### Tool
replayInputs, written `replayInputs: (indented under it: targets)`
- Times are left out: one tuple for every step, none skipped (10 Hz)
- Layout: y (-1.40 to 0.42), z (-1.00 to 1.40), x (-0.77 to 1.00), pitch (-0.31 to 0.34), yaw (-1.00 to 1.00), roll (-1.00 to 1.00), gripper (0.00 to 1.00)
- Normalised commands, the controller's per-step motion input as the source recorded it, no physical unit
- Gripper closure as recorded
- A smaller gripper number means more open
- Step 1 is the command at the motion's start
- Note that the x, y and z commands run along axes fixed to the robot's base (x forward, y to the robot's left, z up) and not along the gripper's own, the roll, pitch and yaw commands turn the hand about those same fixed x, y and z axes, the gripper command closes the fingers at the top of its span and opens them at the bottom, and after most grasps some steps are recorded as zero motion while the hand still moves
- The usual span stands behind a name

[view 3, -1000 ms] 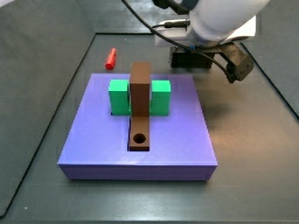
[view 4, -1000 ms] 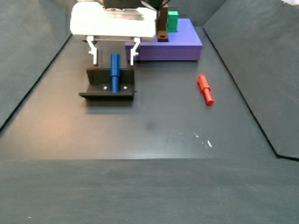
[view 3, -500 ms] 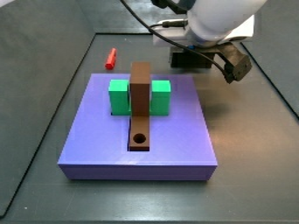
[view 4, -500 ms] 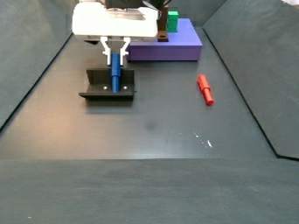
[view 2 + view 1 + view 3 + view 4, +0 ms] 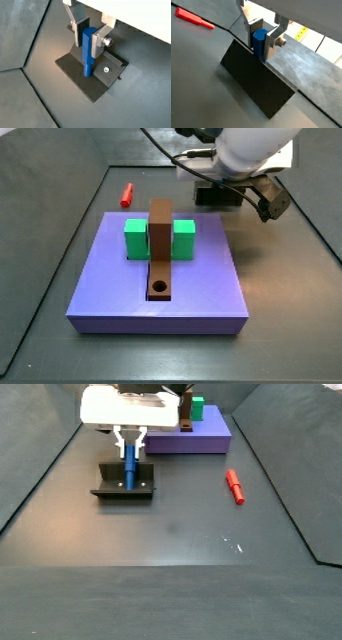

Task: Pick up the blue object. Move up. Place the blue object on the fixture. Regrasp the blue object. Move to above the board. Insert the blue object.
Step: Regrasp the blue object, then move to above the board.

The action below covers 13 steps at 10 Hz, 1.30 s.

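Gripping the blue object (image 5: 88,52) above the fixture (image 5: 122,488), gripper (image 5: 90,31) jaws clenched.

no text, label or number is legible in any view

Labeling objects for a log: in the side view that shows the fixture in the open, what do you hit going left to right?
Fixture with the blue object standing on it, gripper closed on that peg → board → red peg.
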Motion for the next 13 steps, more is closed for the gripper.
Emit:
replayInputs:
  targets:
    - [0.0,0.0,0.0,0.0,0.0,0.0,1.0]
    - [0.0,0.0,0.0,0.0,0.0,0.0,1.0]
    - [0.0,0.0,0.0,0.0,0.0,0.0,1.0]
    - [0.0,0.0,0.0,0.0,0.0,0.0,1.0]
    - [0.0,0.0,0.0,0.0,0.0,0.0,1.0]
    - [0.0,0.0,0.0,0.0,0.0,0.0,1.0]
    - [0.0,1.4,0.0,0.0,0.0,0.0,1.0]
    - [0.0,1.4,-0.04,0.056,-0.03,-0.02,1.0]
    - [0.0,1.4,-0.07,0.049,-0.02,-0.08,1.0]
    - [0.01,1.4,-0.06,0.053,0.0,-0.05,1.0]
    - [0.0,1.4,-0.05,0.069,0.01,-0.02,1.0]
    - [-0.02,1.4,-0.05,0.069,0.01,0.0,1.0]
    - [-0.01,1.4,-0.04,0.067,0.02,-0.01,1.0]
